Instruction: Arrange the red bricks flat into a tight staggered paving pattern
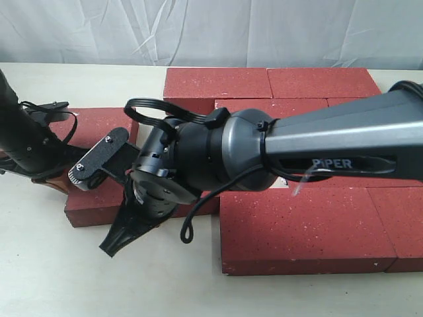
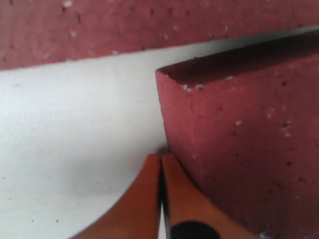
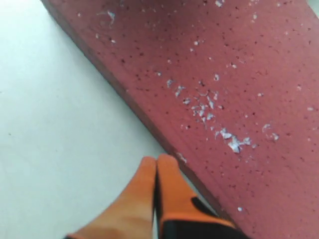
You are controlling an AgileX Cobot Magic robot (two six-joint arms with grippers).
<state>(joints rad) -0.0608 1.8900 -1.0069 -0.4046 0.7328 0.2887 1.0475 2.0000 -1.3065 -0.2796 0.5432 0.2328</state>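
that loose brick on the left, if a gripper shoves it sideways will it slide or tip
It likely slides rather than tips: the loose brick lies flat and low on the table. Its solid, thick body looks rigid and heavy, so expect resistance. Its rough speckled face suggests friction, and the white chips hint at crumbly edges.

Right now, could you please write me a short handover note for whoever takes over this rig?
Left tool: shut, empty, tips by a brick corner.
Right tool: shut, empty, tips beside a brick edge.
Done: most red bricks lie flat in staggered rows on the right.
Left: the loose brick on the left lies apart; push it in tight.
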